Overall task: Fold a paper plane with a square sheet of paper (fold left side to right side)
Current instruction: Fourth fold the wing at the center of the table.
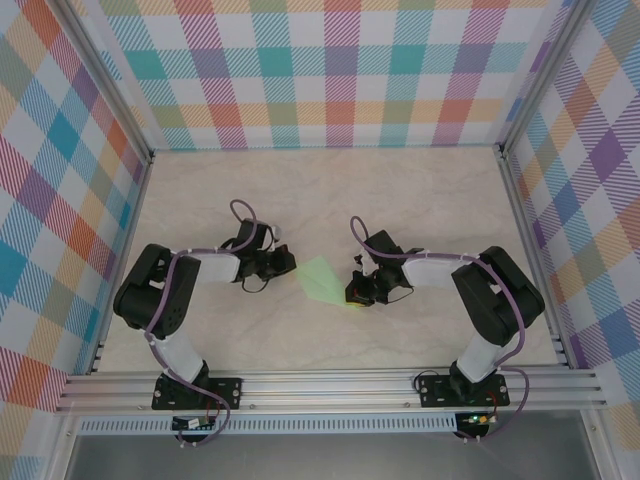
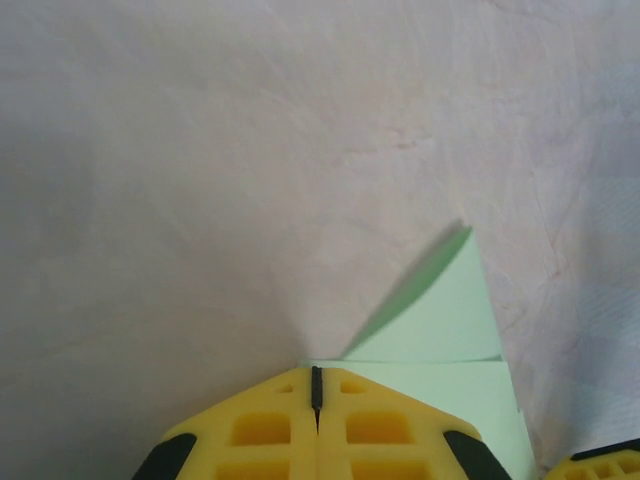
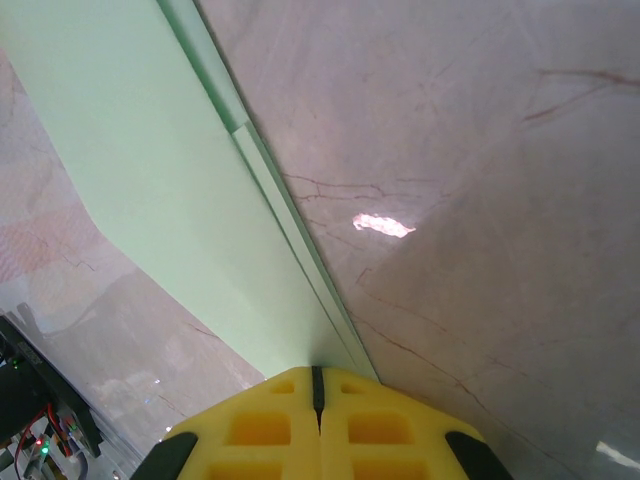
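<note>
Paper, pale green and creased into a narrow wedge, lies mid-frame on the table (image 1: pixel 430 200) in the top view: the paper plane (image 1: pixel 322 281), between the left gripper (image 1: pixel 288 262) and the right gripper (image 1: pixel 358 294).

Left wrist view: jaws pressed together at bottom centre, with the plane's layered end at lower right, by the tips.

Right wrist view: jaws likewise closed at the bottom, and the plane runs from them to the upper left. Whether either nips paper I cannot tell.

Folding looks late. The next move likely calls for pressing the crease without shifting it.
</note>
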`<action>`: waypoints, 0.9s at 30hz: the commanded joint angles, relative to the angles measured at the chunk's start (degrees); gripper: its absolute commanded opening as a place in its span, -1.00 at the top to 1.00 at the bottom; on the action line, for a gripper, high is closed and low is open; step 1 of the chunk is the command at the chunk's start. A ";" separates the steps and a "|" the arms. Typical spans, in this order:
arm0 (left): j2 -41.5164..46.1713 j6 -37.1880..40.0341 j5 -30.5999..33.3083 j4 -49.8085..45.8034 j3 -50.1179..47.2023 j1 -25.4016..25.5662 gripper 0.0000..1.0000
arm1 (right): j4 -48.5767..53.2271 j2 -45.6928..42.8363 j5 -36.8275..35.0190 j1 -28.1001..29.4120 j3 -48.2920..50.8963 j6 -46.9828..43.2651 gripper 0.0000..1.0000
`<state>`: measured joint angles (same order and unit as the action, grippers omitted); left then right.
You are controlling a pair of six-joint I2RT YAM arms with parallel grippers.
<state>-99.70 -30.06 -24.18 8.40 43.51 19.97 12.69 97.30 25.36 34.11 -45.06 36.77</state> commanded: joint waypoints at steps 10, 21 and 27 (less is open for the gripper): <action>18.39 0.12 4.87 -11.43 -0.96 2.55 1.00 | 8.75 1.22 -6.53 -0.61 2.26 -1.27 0.98; 2.30 -3.70 3.43 -2.47 5.34 14.90 1.00 | 8.92 0.64 -6.03 -0.58 1.46 -1.32 0.98; -2.04 -3.30 6.77 -3.30 7.75 15.01 1.00 | 8.99 0.36 -5.57 -0.60 1.35 -1.38 0.97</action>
<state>-101.01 -33.23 -19.33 3.51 49.41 34.48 13.45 96.92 24.95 34.11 -45.12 36.58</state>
